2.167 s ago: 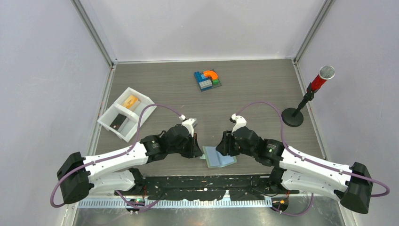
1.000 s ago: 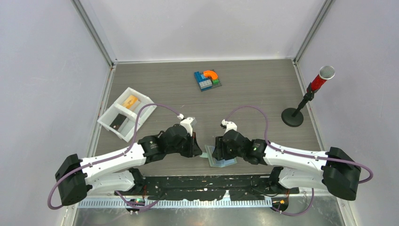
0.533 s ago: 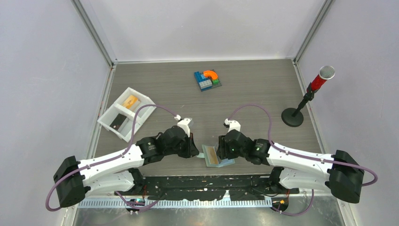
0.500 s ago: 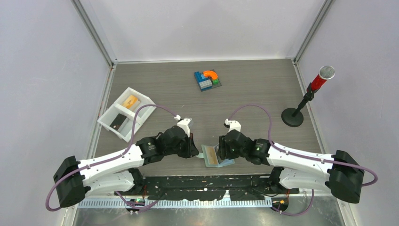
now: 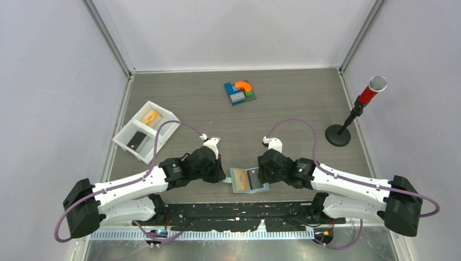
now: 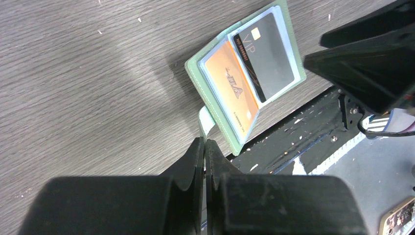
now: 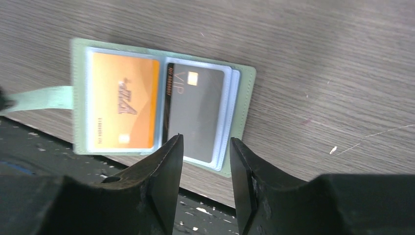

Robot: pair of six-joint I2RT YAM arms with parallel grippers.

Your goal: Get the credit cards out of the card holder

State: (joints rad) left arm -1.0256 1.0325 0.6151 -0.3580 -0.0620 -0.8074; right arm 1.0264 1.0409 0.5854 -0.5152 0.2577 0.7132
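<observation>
The card holder (image 5: 249, 180) lies open at the table's near edge, between both arms. Its clear sleeves show two credit cards: an orange one (image 7: 122, 107) on the left page and a dark one (image 7: 193, 112) on the right. My left gripper (image 6: 204, 143) is shut on the holder's pale green closure tab (image 6: 206, 121), just left of the holder (image 6: 215, 110). My right gripper (image 7: 205, 139) is open, its fingertips hovering over the dark card's near edge with nothing between them. From above, the left gripper (image 5: 223, 176) and right gripper (image 5: 260, 173) flank the holder.
A white two-compartment tray (image 5: 129, 122) at the left holds an orange card (image 5: 150, 116) and a dark card (image 5: 136, 141). A toy block cluster (image 5: 240, 92) sits at the back. A red microphone on a stand (image 5: 356, 111) is at the right. The holder's near edge stops just short of the black front strip (image 7: 44, 161).
The holder's pages have turned over to the left and now lie flat, showing the orange and dark cards. My right gripper has drawn back to the right. The left gripper keeps the tab.
</observation>
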